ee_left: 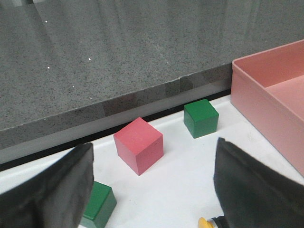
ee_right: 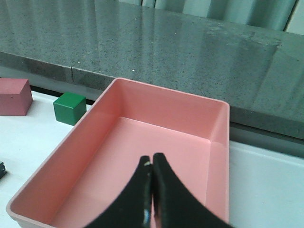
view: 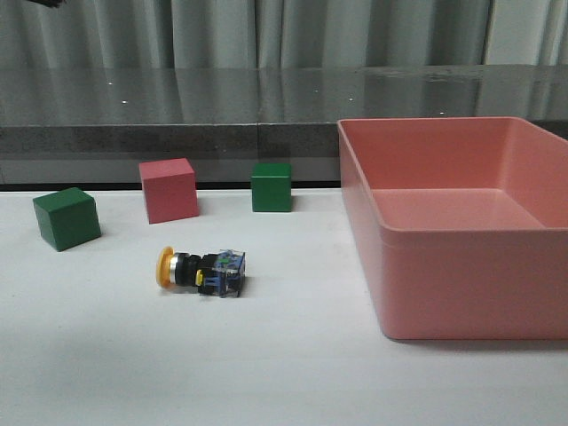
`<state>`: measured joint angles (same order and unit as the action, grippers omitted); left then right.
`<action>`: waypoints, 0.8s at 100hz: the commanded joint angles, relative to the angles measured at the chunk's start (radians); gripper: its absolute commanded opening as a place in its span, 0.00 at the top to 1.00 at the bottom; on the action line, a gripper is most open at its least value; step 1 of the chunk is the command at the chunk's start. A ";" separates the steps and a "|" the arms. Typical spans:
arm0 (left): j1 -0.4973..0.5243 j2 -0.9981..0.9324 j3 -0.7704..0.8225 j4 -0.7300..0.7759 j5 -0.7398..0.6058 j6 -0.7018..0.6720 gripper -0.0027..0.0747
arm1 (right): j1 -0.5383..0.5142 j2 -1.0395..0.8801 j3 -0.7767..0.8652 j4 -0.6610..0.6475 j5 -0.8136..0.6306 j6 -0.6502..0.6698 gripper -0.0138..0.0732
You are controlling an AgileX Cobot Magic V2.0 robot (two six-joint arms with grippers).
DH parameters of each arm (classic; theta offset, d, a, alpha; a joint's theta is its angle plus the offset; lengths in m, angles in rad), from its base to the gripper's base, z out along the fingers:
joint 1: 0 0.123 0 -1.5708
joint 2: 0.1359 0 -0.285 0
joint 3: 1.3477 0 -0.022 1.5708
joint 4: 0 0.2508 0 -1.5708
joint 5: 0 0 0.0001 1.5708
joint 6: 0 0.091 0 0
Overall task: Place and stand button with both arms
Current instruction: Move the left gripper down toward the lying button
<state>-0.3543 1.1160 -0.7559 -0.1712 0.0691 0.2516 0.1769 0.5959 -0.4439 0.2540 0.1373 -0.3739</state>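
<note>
Lying sideways, button (view: 201, 270) near pink cube (view: 168, 190).

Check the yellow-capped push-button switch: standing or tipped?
Tipped. The yellow-capped push-button switch lies on its side on the white table, cap pointing left, clear-blue base right.

The button (view: 201, 270) lies on its side on the white surface (view: 266, 373), its long axis running 9 to 3 o'clock. Its yellow-orange mushroom cap points toward 9 o'clock, followed by a silver ring and black cylindrical body, with the clear-blue block base at the 3 o'clock end. In the left wrist view only a sliver of the cap shows.
</note>
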 commanded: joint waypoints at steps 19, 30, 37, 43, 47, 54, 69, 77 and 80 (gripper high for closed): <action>-0.011 0.163 -0.044 0.056 -0.220 0.001 0.28 | -0.006 -0.003 -0.024 0.008 -0.079 0.003 0.97; -0.011 0.239 -0.068 0.150 -0.219 0.001 0.28 | -0.006 -0.003 -0.024 0.008 -0.079 0.003 0.97; -0.011 0.286 -0.085 0.171 -0.215 0.001 0.28 | -0.006 -0.003 -0.024 0.008 -0.079 0.003 0.97; -0.011 0.320 -0.093 0.203 -0.212 0.001 0.28 | -0.006 -0.003 -0.024 0.008 -0.079 0.003 0.97; -0.011 0.338 -0.101 0.206 -0.208 0.001 0.28 | -0.006 -0.003 -0.024 0.008 -0.079 0.003 0.97; -0.011 0.352 -0.103 0.206 -0.205 0.000 0.28 | -0.006 -0.003 -0.024 0.008 -0.079 0.003 0.97; -0.011 0.354 -0.103 0.206 -0.197 0.000 0.28 | -0.006 -0.003 -0.024 0.008 -0.078 0.003 0.97; -0.011 0.354 -0.104 0.210 -0.197 0.000 0.28 | -0.006 -0.003 -0.024 0.008 -0.078 0.003 0.97; -0.011 0.354 -0.104 0.212 -0.197 0.000 0.28 | -0.006 -0.003 -0.024 0.008 -0.078 0.003 0.97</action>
<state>-0.3587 1.5009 -0.8274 0.0352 -0.0627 0.2538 0.1769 0.5959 -0.4439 0.2540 0.1373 -0.3739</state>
